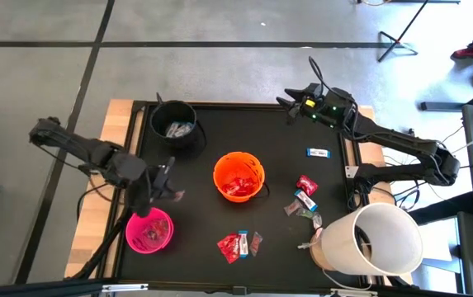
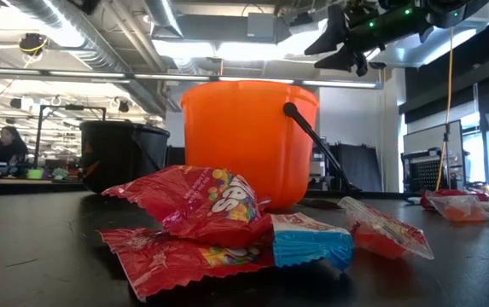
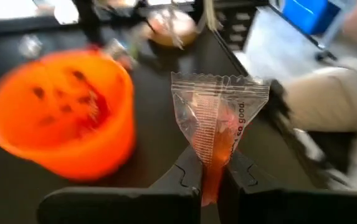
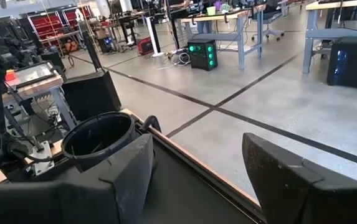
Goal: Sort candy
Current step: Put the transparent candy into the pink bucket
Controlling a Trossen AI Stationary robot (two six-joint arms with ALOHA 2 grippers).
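Candy in a clear wrapper [image 3: 218, 118] with something orange-red inside is pinched by its lower end between the left gripper [image 1: 168, 183]'s closed fingers, raised off the table between the pink bucket [image 1: 148, 231] and the orange bucket [image 1: 238, 176], presumably on its way to whichever bucket takes its kind (the wrist view is too smeared to read its print). Some of the other candy lies loose: red packets [image 1: 236, 245] near the table's front edge and more pieces [image 1: 305, 198] beside a white tub [image 1: 374, 239], whose purpose I cannot tell. Far right, the right gripper [image 1: 292, 105] waits spread and empty over the back edge.
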